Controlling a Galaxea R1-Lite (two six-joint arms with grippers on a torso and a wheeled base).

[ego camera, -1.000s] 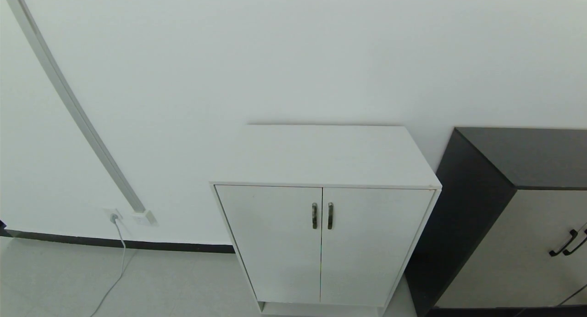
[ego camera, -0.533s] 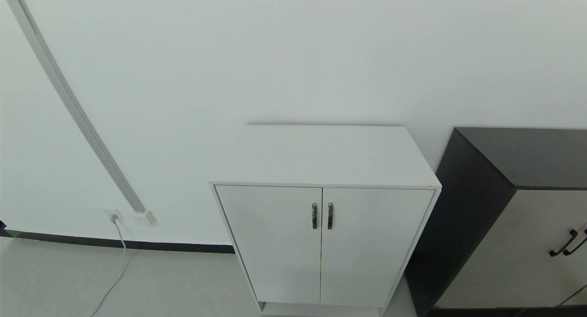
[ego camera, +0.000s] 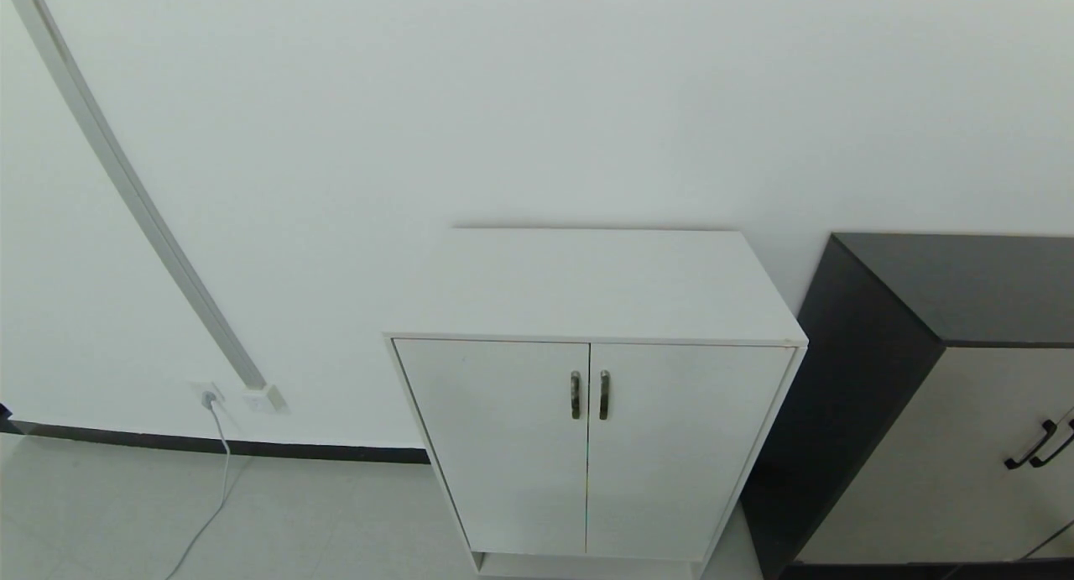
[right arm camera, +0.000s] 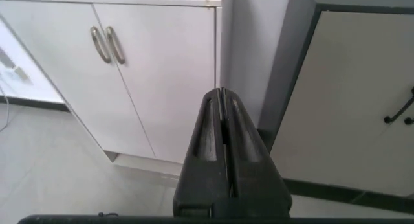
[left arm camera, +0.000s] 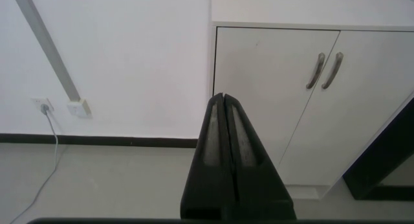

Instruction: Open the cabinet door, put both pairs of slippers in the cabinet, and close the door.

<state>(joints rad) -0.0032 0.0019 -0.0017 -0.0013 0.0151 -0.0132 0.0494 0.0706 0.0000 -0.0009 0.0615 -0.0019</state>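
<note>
A white two-door cabinet (ego camera: 591, 446) stands against the wall with both doors closed. Two silvery metal handles (ego camera: 589, 394) sit side by side at the centre seam. In the left wrist view my left gripper (left arm camera: 224, 101) is shut with nothing in it, held well short of the cabinet (left arm camera: 278, 101), off the left door's outer edge. In the right wrist view my right gripper (right arm camera: 222, 94) is shut and empty too, in front of the cabinet's (right arm camera: 155, 75) right edge; the handles (right arm camera: 103, 44) lie off to one side.
A black cabinet (ego camera: 931, 395) with pale doors and black handles (ego camera: 1039, 442) stands close on the right. On the left wall are a socket (ego camera: 207, 394) with a grey cable (ego camera: 214, 488) trailing over the floor and a slanting cable duct (ego camera: 126, 177). Open grey floor lies at the left.
</note>
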